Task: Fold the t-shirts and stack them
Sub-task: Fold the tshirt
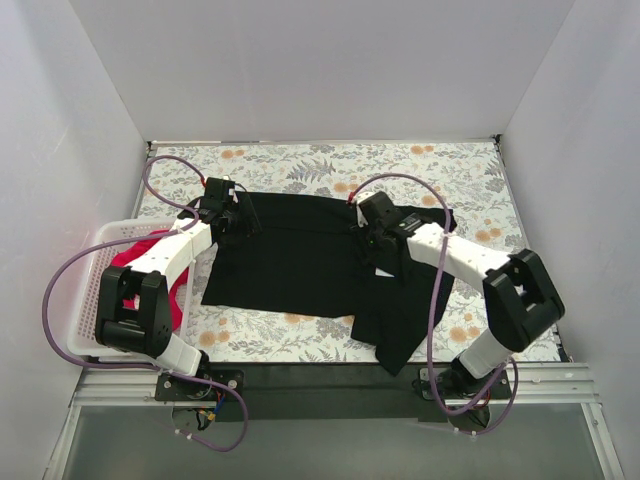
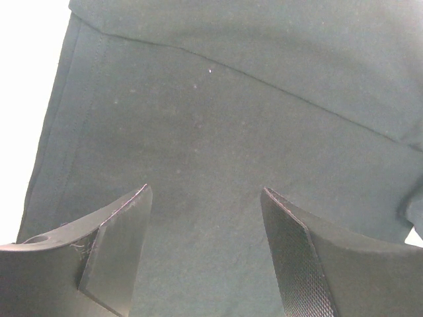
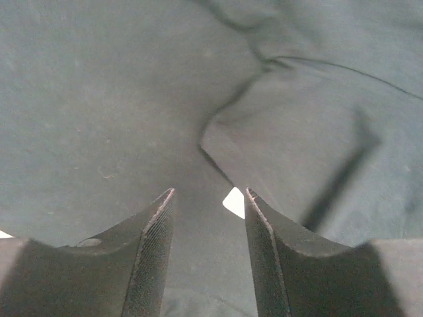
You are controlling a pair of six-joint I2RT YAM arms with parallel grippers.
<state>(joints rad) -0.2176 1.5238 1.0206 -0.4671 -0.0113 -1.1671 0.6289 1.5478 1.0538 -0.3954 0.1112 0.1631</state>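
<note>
Plain black cloth t-shirt (image 1: pixel 300 265) lies spread mid floral-print table (image 1: pixel 470 185), long axis L-R, near-R part draping past the near edge. Bare tabletop shows far side & R. Both arms reach fwd, low over the shirt. Left gripper (image 2: pixel 205 191) is at the far-L corner, jaws wide, empty. Right gripper (image 3: pixel 208 191) has jaws apart, empty, over white neck label (image 3: pixel 233 201). Red-pink shirt (image 1: pixel 135 250) sits in white lattice basket (image 1: pixel 85 290), L.

Beyond the right gripper (image 3: pixel 209 193) the black t-shirt (image 3: pixel 119 99) runs past every edge. Between its fingers (image 3: pixel 149 257) a white patch (image 3: pixel 234 201) (too small to identify) sits half hidden.
</note>
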